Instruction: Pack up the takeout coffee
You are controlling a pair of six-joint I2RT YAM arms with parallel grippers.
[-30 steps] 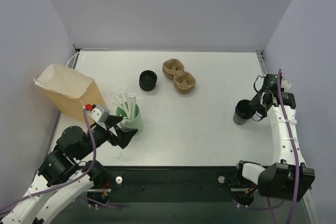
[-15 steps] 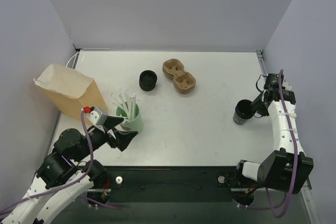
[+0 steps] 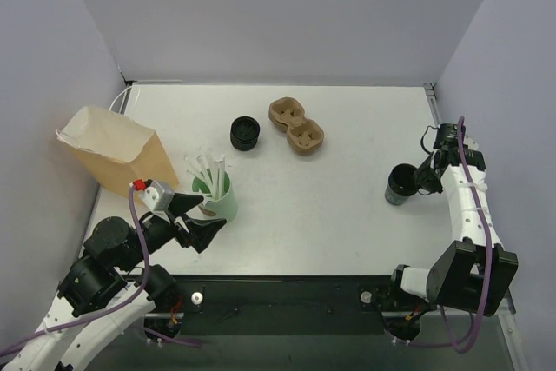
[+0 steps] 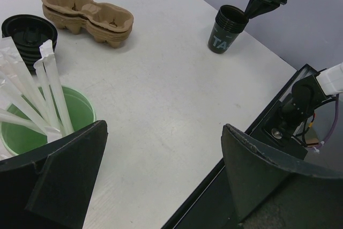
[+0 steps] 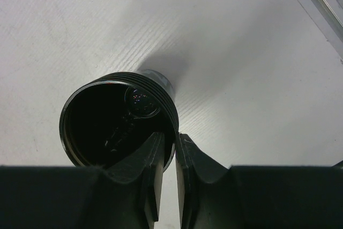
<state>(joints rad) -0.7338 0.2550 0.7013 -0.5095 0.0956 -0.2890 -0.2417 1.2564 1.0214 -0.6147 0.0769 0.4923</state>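
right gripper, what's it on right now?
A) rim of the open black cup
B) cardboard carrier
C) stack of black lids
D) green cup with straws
A: in the right wrist view the right gripper has its fingers straddling the rim of the lidless black cup, one inside the wall and one outside.

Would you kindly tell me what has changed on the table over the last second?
The right gripper closed onto the rim of the lidless black cup, one finger inside, one outside. The left gripper, wide open, drew back slightly from the green cup. The stack of black lids, cup carrier and paper bag stayed put.
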